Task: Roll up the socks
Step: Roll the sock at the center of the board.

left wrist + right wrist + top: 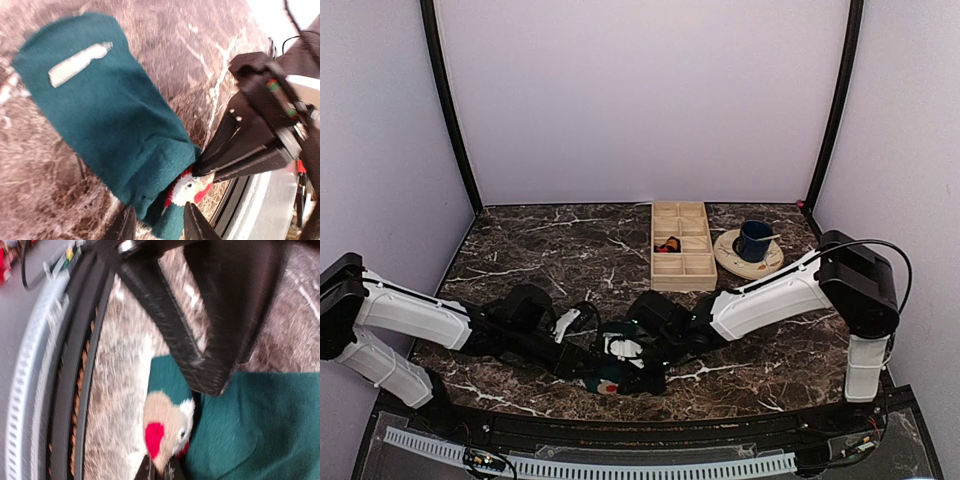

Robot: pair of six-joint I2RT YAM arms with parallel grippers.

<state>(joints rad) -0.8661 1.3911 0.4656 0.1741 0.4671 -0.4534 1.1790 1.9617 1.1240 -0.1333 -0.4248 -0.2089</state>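
Observation:
A dark teal sock (105,115) lies flat on the marble table near the front edge, with a white label (77,62) on it. Its end has a red, white and beige chicken motif (189,191), also in the right wrist view (162,427). The sock shows in the top view (612,382). My left gripper (160,227) is open, its fingers on either side of the sock's motif end. My right gripper (160,472) is shut on the motif end, and shows as black fingers (240,150) in the left wrist view. Both grippers meet over the sock (620,368).
A wooden compartment tray (682,268) with a small red and black item stands at the back centre. A blue cup (754,240) on a cream plate (730,258) stands right of it. The table's black front rail (75,365) runs close beside the sock.

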